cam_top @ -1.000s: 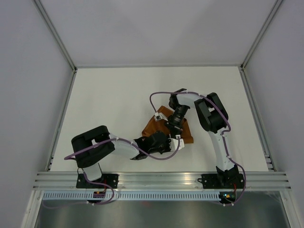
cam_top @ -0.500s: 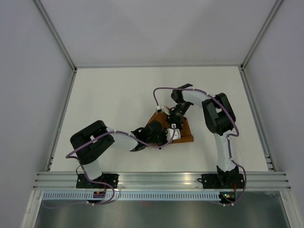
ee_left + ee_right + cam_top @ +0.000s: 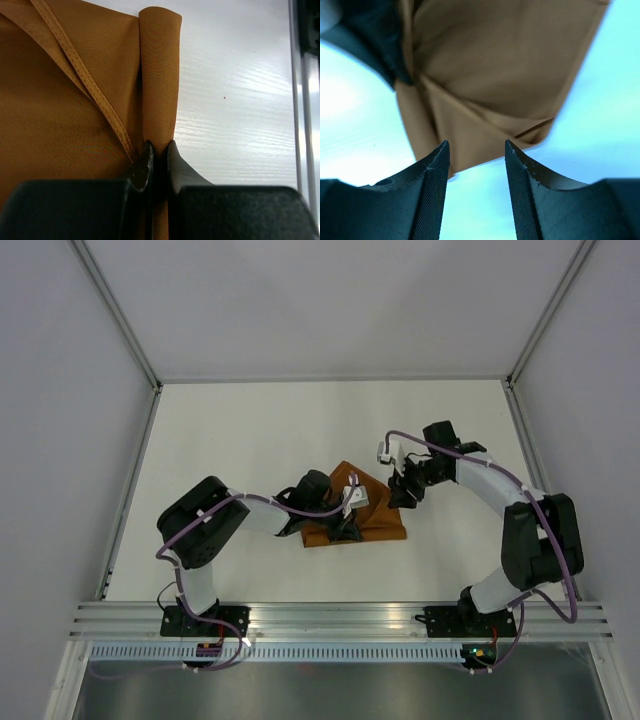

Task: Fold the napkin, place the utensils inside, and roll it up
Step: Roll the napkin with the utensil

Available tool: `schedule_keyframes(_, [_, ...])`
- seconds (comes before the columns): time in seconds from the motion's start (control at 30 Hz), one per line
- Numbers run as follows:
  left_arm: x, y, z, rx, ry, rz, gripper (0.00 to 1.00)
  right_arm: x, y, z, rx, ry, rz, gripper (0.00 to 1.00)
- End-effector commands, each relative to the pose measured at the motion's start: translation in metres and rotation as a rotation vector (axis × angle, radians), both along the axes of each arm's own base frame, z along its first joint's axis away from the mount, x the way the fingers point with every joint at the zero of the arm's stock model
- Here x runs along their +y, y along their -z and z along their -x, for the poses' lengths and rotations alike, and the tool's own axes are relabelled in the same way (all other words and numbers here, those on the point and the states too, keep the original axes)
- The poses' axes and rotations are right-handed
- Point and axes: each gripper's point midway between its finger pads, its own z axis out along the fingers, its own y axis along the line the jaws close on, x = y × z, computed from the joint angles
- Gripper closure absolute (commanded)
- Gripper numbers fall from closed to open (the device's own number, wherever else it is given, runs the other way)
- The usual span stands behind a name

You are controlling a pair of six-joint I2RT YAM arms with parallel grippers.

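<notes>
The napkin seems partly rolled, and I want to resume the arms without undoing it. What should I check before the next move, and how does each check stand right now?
1. Left hand grips the rust-orange fabric napkin: ok, it is shut on the rolled edge.
2. Right hand is free to help: ok, it is open with nothing between its fingers, and the cloth is not gripped.
3. Napkin is folded: ok, overlapping layers and a hem show in the left wrist view.
4. Slim grey metal utensils are inside the cloth: cannot tell, none shows in any view.
5. Napkin rests on the white table: ok.
</notes>
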Motion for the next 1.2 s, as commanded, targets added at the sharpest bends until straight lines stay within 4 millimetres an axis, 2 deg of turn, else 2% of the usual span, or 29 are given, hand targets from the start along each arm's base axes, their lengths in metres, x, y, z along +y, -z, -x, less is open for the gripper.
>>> schedule_keyframes(0.0, [0.020, 0.033, 0.035, 0.277, 0.041, -0.094, 0.98, 0.013, -0.010, -0.002, -0.266, -0.098, -0.022, 0.46])
schedule_keyframes(0.07, [0.019, 0.031, 0.033, 0.328, 0.040, -0.085, 0.98, 0.010, -0.003, 0.014, -0.294, -0.114, -0.002, 0.46])
schedule_keyframes(0.13, [0.020, 0.032, 0.033, 0.371, 0.038, -0.080, 0.98, 0.020, 0.000, 0.025, -0.340, -0.161, 0.003, 0.46])
schedule_keyframes(0.17, [0.020, 0.031, 0.032, 0.381, 0.037, -0.074, 0.98, 0.016, 0.008, 0.035, -0.354, -0.162, 0.030, 0.45])
schedule_keyframes(0.2, [0.021, 0.031, 0.032, 0.400, 0.039, -0.071, 0.98, 0.026, 0.007, 0.038, -0.398, -0.185, 0.026, 0.45])
schedule_keyframes(0.27, [0.021, 0.032, 0.030, 0.422, 0.043, -0.063, 0.98, 0.025, 0.017, 0.050, -0.440, -0.187, 0.066, 0.43])
schedule_keyframes(0.3, [0.021, 0.031, 0.032, 0.458, 0.037, -0.065, 0.98, 0.036, 0.016, 0.054, -0.484, -0.216, 0.061, 0.43])
schedule_keyframes(0.43, [0.020, 0.036, 0.029, 0.496, 0.028, -0.081, 0.98, 0.047, 0.028, 0.072, -0.492, -0.259, 0.088, 0.40])
schedule_keyframes(0.7, [0.018, 0.040, 0.028, 0.531, 0.025, -0.095, 0.98, 0.061, 0.044, 0.086, -0.488, -0.314, 0.133, 0.40])
schedule_keyframes(0.87, [0.020, 0.042, 0.029, 0.543, 0.022, -0.109, 0.98, 0.063, 0.054, 0.096, -0.475, -0.344, 0.155, 0.42])
schedule_keyframes(0.97, [0.021, 0.042, 0.029, 0.546, 0.022, -0.111, 0.98, 0.062, 0.060, 0.099, -0.478, -0.350, 0.179, 0.45])
schedule_keyframes(1.1, [0.021, 0.043, 0.030, 0.551, 0.023, -0.114, 0.98, 0.061, 0.070, 0.103, -0.463, -0.365, 0.208, 0.59])
schedule_keyframes(1.17, [0.021, 0.043, 0.027, 0.541, 0.010, -0.118, 0.98, 0.060, 0.073, 0.103, -0.454, -0.368, 0.219, 0.62])
